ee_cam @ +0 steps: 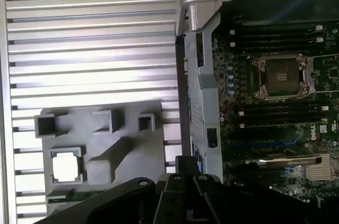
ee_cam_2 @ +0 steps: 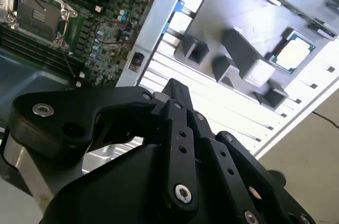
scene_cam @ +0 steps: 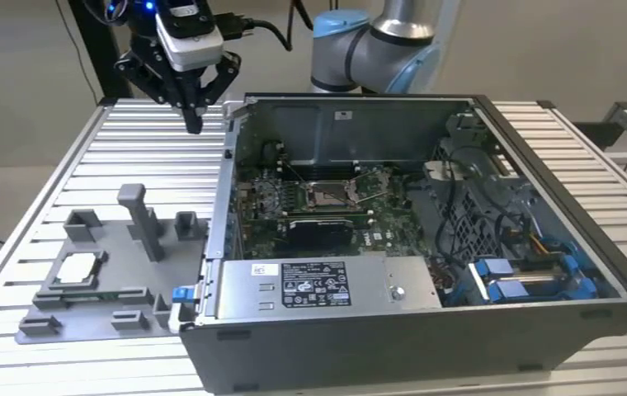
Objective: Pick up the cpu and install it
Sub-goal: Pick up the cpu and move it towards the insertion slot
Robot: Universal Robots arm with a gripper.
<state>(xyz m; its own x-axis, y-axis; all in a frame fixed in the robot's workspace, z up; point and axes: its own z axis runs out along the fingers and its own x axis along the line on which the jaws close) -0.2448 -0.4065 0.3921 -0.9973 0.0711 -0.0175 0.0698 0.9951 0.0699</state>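
The cpu [scene_cam: 77, 268] is a pale silver square chip lying flat in a recess of the grey plastic fixture [scene_cam: 138, 289] on the exterior view's left; it also shows in both wrist views [ee_cam_2: 294, 52] [ee_cam: 66, 168]. My gripper [scene_cam: 192, 124] hangs high over the slatted table beyond the fixture, beside the computer case's far left corner. Its black fingers meet at a point, shut with nothing between them, as both wrist views show [ee_cam_2: 175, 86] [ee_cam: 186, 161]. Inside the case, the dark square socket [scene_cam: 328, 194] [ee_cam_2: 37, 15] [ee_cam: 280, 78] on the motherboard stands open with its metal frame around it.
The open computer case [scene_cam: 424, 103] lies on its side across the middle and the exterior view's right, with a power supply [scene_cam: 313, 285], cables and blue drive brackets [scene_cam: 523, 276]. A tall grey post rises from the fixture. The slatted aluminium table [scene_cam: 148, 157] lies below the gripper.
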